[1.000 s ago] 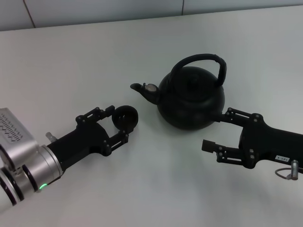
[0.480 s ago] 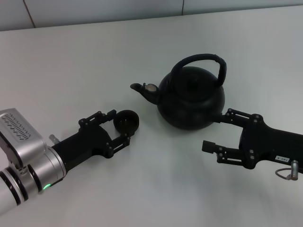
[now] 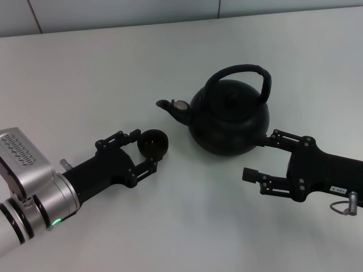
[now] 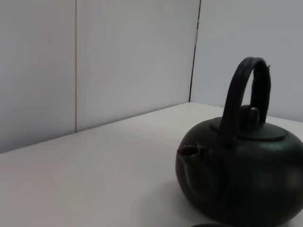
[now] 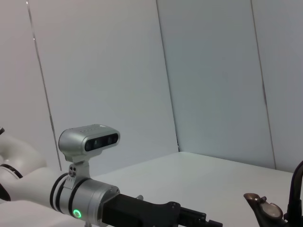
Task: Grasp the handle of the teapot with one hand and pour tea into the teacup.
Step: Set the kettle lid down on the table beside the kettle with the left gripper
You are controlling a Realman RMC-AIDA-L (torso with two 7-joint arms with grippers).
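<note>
I see teacup point(image 3: 153, 142) upright between my spread left end effector point(image 3: 141, 150), teapot point(image 3: 229, 117) unmoved, right end effector point(image 3: 257, 157) spread, idle.

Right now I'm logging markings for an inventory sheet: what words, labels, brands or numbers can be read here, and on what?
None can be read.
A small white label sits on the right arm behind the right pincer; its print is too small to read.
The teapot, the teacup and the left pincer show no lettering.
</note>
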